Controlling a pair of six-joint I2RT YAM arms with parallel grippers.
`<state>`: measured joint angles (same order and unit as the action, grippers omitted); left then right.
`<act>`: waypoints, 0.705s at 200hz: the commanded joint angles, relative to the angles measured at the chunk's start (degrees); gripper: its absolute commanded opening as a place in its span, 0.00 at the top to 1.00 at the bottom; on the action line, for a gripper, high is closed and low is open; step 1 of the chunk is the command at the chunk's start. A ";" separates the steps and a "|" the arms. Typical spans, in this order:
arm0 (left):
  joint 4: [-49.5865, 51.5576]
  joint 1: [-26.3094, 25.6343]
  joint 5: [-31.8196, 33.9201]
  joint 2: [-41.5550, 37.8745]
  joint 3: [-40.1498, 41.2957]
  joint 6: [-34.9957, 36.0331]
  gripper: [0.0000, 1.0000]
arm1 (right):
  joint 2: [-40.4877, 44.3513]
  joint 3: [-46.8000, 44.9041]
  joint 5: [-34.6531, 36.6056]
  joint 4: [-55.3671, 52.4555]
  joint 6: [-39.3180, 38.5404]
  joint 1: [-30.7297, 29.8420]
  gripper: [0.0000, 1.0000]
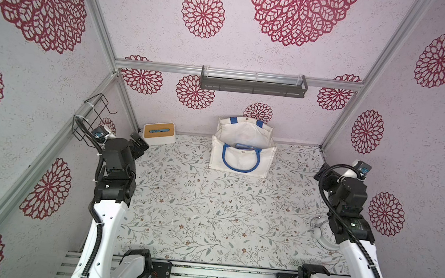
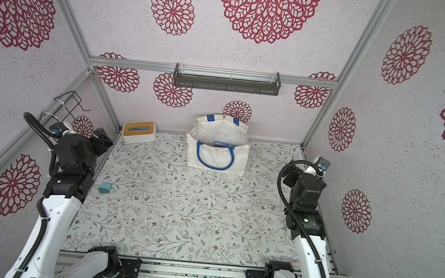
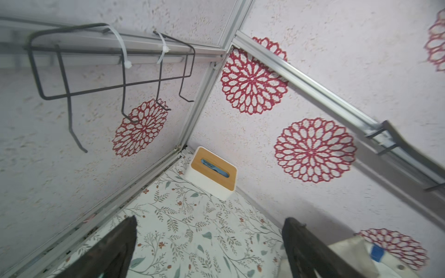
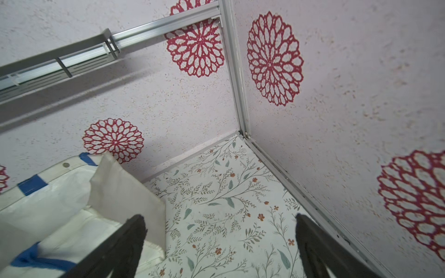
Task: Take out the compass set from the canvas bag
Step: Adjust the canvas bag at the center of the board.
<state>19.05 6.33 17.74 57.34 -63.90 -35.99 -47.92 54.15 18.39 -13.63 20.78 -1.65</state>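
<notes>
Left tool [image 3: 210,222] and right tool [image 4: 219,216] both gape wide apart, holding nothing, arms folded at the counter's [image 1: 208,213] side edges. We count one canvas bag [image 1: 241,162] upright at the far edge, one blue case [image 1: 243,146] inside it.

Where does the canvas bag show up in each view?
Top view: bag at back centre, standing open.
Top view: same spot.
Left wrist: only a corner, at the frame edge.
Right wrist: open mouth and side panel.
Shared landmark: grey shelf above it.
</notes>
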 commanded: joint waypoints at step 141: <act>3.66 5.02 -21.28 10.98 -12.86 -21.06 0.03 | -24.97 29.43 -28.90 -29.79 19.07 4.73 0.02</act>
<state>23.57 13.41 -3.68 67.61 -73.14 -60.62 -70.30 80.77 -5.30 -48.45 37.91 3.44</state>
